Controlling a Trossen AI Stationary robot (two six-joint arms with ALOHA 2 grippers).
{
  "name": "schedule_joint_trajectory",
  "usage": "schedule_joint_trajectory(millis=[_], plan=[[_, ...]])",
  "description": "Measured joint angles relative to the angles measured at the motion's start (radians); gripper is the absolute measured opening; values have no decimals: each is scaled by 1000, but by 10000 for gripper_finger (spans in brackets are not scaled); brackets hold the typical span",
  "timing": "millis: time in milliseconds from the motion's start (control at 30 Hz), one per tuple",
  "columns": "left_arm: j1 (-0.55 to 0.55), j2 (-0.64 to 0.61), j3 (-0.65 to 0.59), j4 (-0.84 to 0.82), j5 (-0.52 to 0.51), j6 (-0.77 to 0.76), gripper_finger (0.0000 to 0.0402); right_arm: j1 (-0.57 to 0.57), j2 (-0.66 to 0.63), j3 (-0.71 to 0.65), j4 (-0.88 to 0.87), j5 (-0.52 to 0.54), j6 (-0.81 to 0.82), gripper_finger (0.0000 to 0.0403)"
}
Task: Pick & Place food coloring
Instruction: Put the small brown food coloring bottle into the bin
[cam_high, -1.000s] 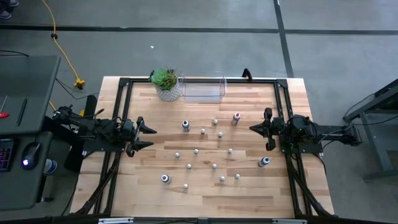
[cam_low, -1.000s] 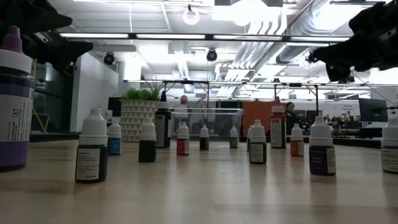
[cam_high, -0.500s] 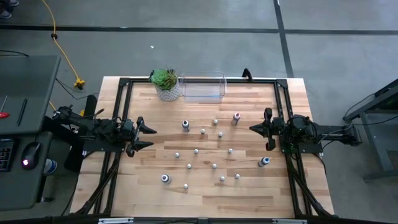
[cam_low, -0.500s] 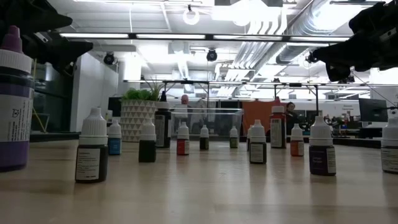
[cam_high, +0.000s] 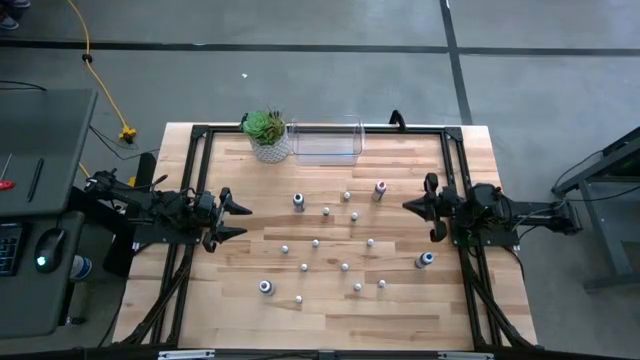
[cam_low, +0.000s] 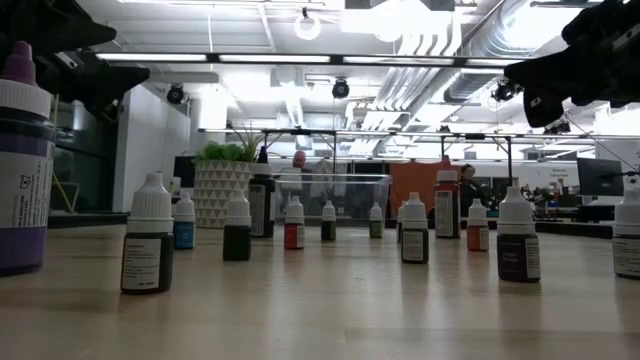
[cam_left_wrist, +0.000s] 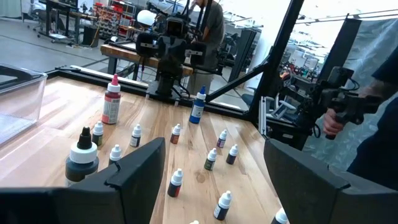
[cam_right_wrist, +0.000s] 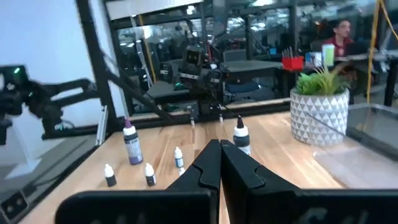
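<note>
The food coloring bottles stand scattered upright on the surface between both end effectors, none grasped. The right end effector hovers clenched and empty; the left end effector waits spread open (likely poised before any first pick).

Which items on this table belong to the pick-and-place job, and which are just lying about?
Job:
- small food coloring bottles scattered across the wooden table
- open left gripper and shut right gripper, both off the bottles

Bystanders:
- green potted plant
- clear plastic bin
</note>
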Motion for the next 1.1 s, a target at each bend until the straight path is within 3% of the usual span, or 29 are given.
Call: schedule_joint_trajectory(millis=[300, 433, 600, 867, 1100], plan=[[0, 0, 0, 0, 0, 0, 271, 0, 36, 71, -19, -22, -39, 0], [0, 0, 0, 0, 0, 0, 271, 0, 111, 131, -51, 48, -60, 0], [0, 0, 0, 0, 0, 0, 271, 0, 275, 235, -143, 84, -76, 0], [0, 0, 0, 0, 0, 0, 271, 0, 569, 467, -376, 90, 86, 0], [0, 0, 0, 0, 0, 0, 271, 0, 809, 808, -538, 24, 34, 0]])
